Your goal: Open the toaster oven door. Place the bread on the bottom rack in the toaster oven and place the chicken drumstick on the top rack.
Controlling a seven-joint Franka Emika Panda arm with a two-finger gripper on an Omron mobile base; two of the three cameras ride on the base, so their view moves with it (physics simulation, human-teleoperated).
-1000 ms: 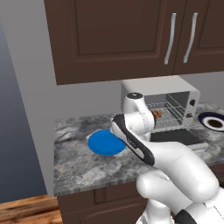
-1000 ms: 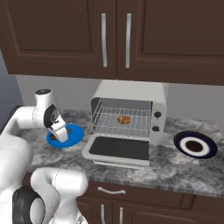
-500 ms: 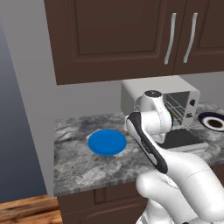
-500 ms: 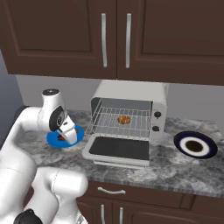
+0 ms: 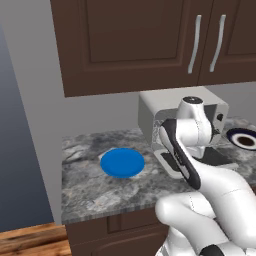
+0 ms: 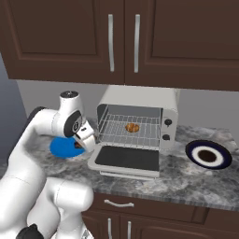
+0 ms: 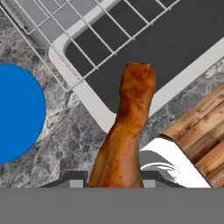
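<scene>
The toaster oven stands on the counter with its door folded down flat. The round golden bread lies on a wire rack inside; I cannot tell the two racks apart. My gripper hangs just left of the door's corner, shut on the reddish-brown chicken drumstick. In the hand view the drumstick rises from between the jaws, its far end over the door's pale frame and dark glass. A wire rack juts out beyond it.
A blue plate lies on the counter left of the oven, also seen in the left base view. A dark plate with a white ring sits to the oven's right. Dark cabinets hang above the oven.
The gripper has carried the drumstick from over the blue plate rightward to the oven door's left corner.
</scene>
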